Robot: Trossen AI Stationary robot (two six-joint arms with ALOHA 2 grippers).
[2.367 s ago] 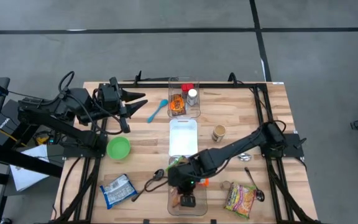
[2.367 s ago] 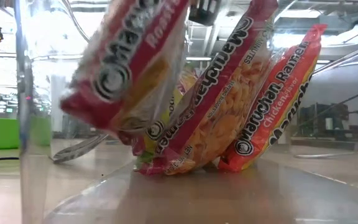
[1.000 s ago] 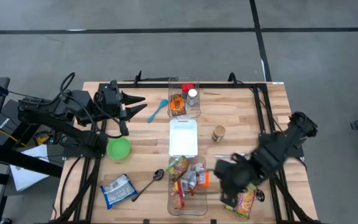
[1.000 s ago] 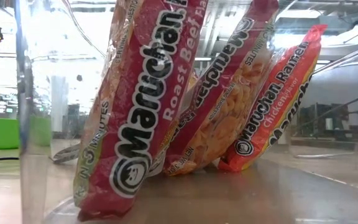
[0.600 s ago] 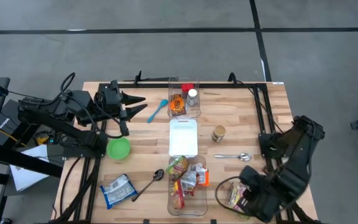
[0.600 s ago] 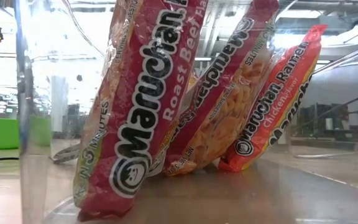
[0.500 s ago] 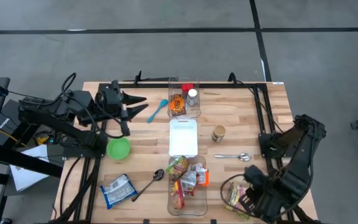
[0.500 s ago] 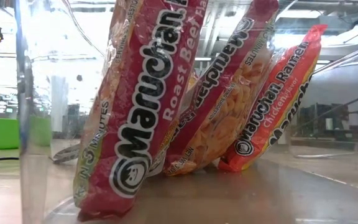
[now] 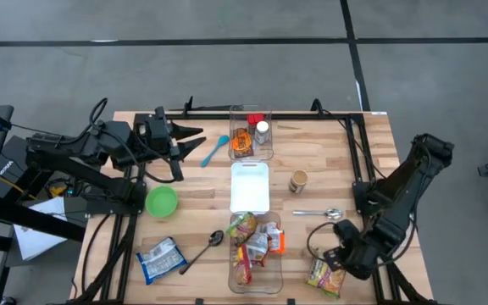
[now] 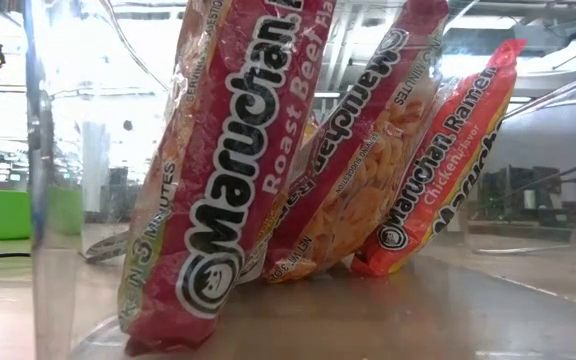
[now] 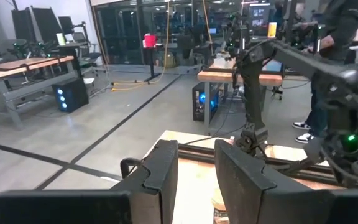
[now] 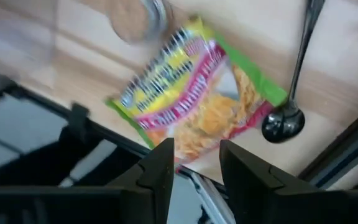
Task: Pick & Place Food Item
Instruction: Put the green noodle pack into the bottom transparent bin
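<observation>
One packet left: the green-edged, yellow-and-red crinkly plastic ramen packet [image 9: 324, 275] lies flat on the wooden table [image 9: 202, 185], right of the clear plastic bin [image 9: 272, 280] that already holds upright noodle packs, and just beside the dark metal spoon [image 12: 293, 106].
Left gripper: left gripper [image 9: 195, 135] waits at the table's far left corner, near the blue plastic spoon [image 9: 214, 149]; its fingers [image 11: 161, 173] stand a little apart on nothing.
Bin contents: three red-printed ramen packs [image 10: 328, 160] lean together inside, seen from table height.
Right gripper: right gripper [image 9: 337, 256] hovers over the loose packet's upper edge; fingers [image 12: 159, 169] are slightly parted and empty.
Handling, judged: light, with a slick, crackly wrapper and a brittle noodle block inside, so a hard squeeze could snap it.
Where to hold, judged: across the short width at a sealed end or edge, where the film bunches and the jaws get purchase.
</observation>
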